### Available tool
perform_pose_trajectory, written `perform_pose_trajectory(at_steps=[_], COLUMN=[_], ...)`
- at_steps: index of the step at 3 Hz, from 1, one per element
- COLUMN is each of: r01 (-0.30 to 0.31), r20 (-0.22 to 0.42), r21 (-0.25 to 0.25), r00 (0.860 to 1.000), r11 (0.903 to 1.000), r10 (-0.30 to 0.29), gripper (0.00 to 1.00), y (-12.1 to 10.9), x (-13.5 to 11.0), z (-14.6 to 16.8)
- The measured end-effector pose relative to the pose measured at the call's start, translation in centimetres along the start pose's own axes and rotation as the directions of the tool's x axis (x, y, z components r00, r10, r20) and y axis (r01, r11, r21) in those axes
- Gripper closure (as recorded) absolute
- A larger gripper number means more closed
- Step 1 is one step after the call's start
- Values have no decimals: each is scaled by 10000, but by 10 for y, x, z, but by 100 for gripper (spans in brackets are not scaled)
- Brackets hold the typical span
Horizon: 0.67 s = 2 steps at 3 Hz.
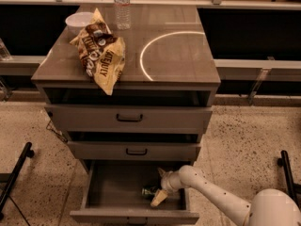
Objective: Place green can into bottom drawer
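The bottom drawer (108,192) is pulled out, the lowest of three in the grey cabinet. The green can (149,190) lies on its side on the drawer floor, towards the right. My gripper (160,186) reaches into the drawer from the right on a white arm. Its fingers are spread open, one finger (162,173) above the can and the other (158,199) in front of it. The can sits at the mouth of the open fingers; I cannot tell if they touch it.
On the cabinet top lie a chip bag (101,55), a white bowl (78,20) and a clear water bottle (122,6). The two upper drawers (129,118) with black handles are closed. Black stand legs (16,173) are on the floor at left and right.
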State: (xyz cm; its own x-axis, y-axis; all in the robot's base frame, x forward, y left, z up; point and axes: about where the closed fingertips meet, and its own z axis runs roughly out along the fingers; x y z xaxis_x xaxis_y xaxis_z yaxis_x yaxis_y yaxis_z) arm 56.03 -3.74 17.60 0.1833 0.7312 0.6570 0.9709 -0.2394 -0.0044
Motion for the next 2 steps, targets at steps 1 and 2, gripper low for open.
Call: perform_pose_trajectory(at_steps=[1, 2], r01=[-578, -990], r20=[-611, -610], r21=[329, 566], r00=[9963, 9929], r11=[9978, 9935], r10=[597, 1025], gripper=[0, 0], y=[4, 5], x=[-2, -5], z=[-4, -8])
